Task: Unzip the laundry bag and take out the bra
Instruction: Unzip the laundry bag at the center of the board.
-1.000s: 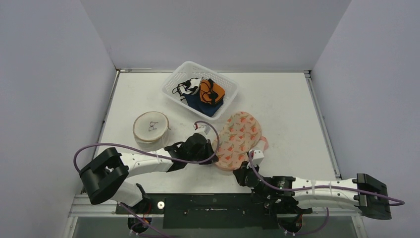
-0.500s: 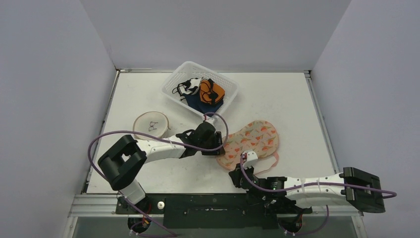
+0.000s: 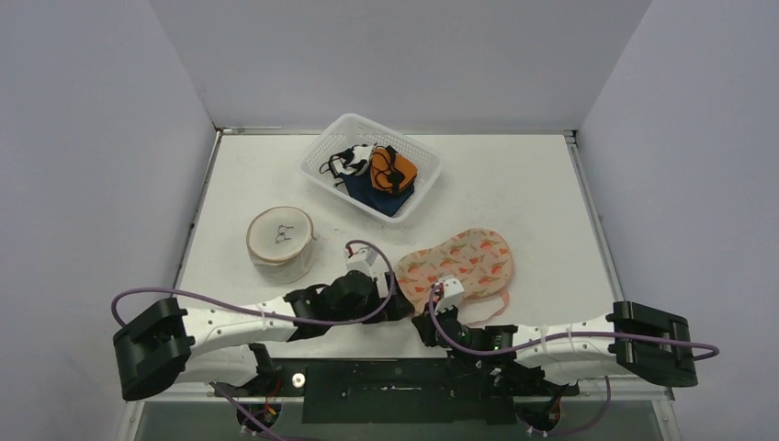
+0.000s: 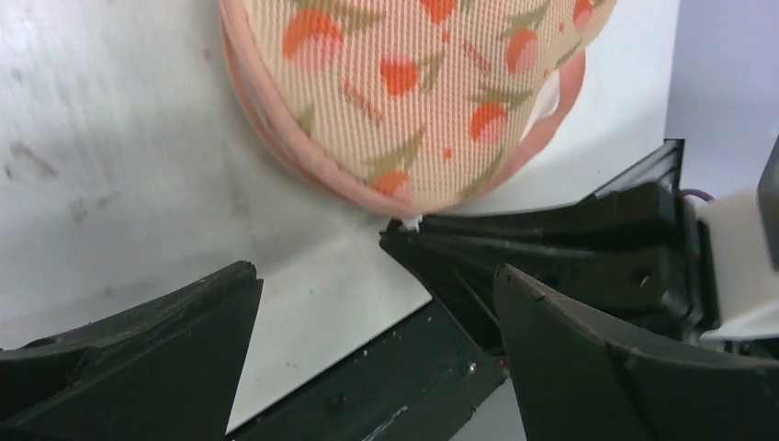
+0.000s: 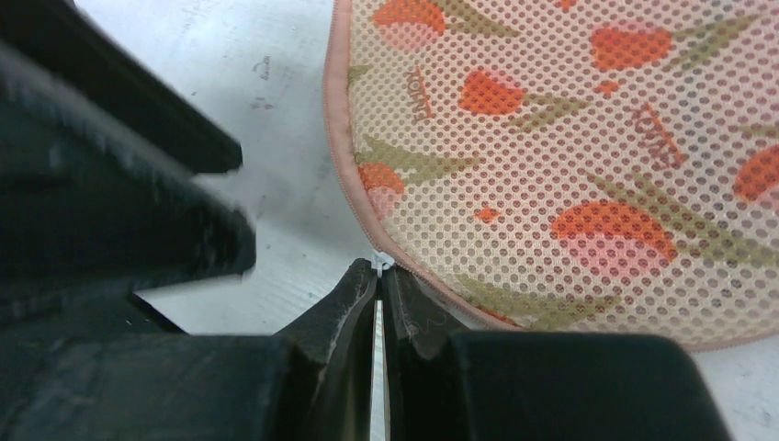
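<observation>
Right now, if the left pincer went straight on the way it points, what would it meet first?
Most likely the pink-trimmed edge of the laundry bag, just where the shut right pincer nips its zipper pull; depth is unclear, so that pincer's tip might come first.

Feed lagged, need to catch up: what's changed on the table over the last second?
The left claw opened and let go of the laundry bag, then drew back toward its base. The bag swung from lengthwise to lying flat crosswise. The right claw slid left with it, staying shut on the zipper pull. The basket and round case stayed put.
</observation>
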